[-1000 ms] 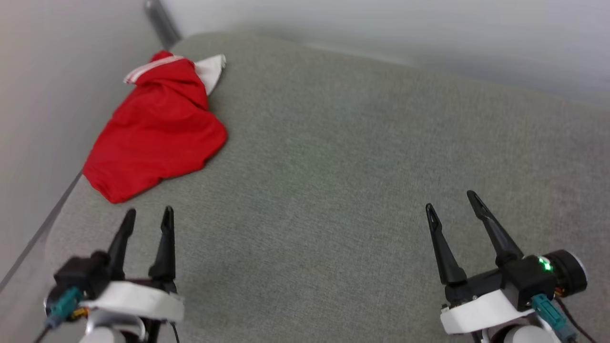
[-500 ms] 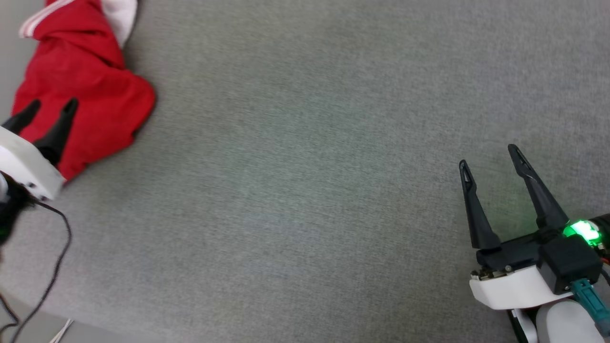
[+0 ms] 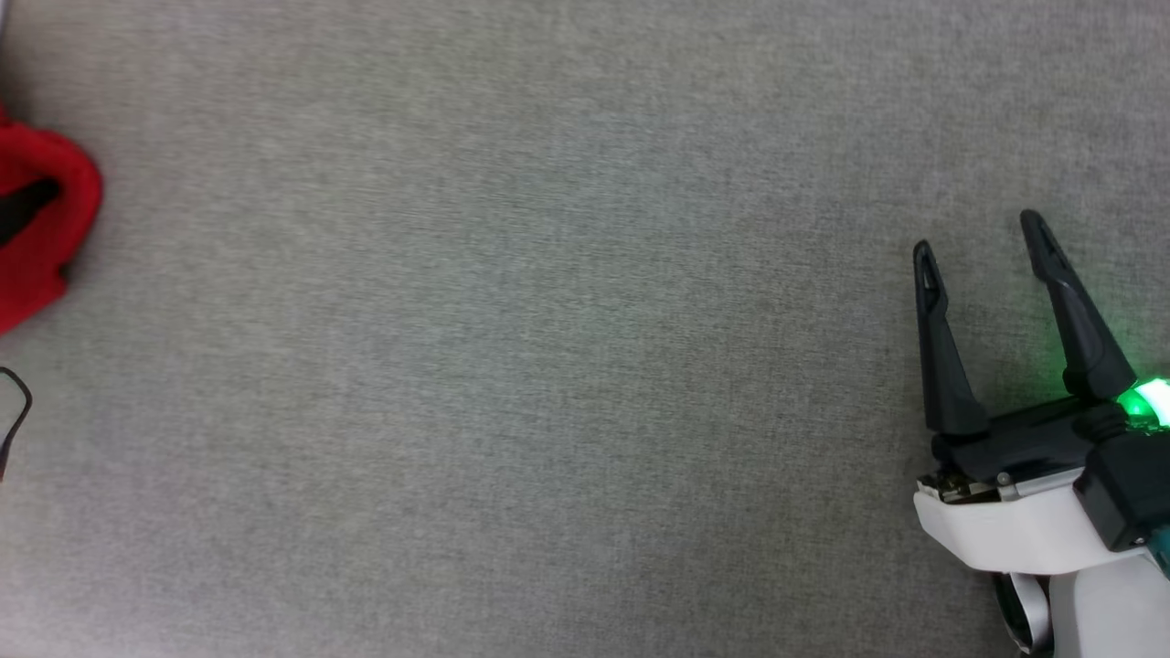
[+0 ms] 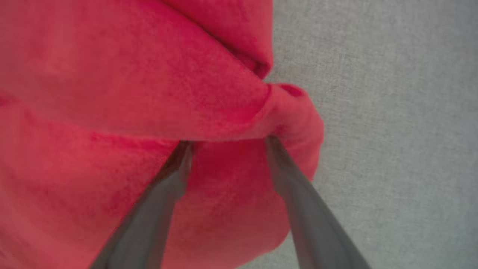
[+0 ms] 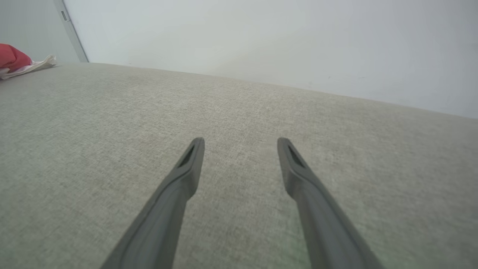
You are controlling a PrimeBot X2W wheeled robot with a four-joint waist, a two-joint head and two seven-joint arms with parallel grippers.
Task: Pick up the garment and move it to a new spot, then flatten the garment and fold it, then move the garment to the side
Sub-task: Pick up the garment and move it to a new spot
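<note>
- Left tool (image 4: 227,142): released, fingers spread, tips against a raised fold of the garment (image 4: 130,93); nothing clamped yet.
- Right tool (image 3: 978,233): released and empty, above bare tabletop (image 3: 548,366), well apart from the garment.
- Garment location: bunched in a heap at the far left of the tabletop, close to the wall (image 5: 261,37) corner, white sleeve (image 5: 33,63) on the far side.
- Step in hand, by judgement: the first pick. Set both fingertips astride the fold, then close fully; take several layers, not a single skin of cloth.
- Lift straight up before travelling, to keep trailing cloth from dragging.
- Open room: wide bare fabric between the two tools; carry toward the middle.
- Keep clear of the left edge and the loose black cable (image 3: 14,411) there.
</note>
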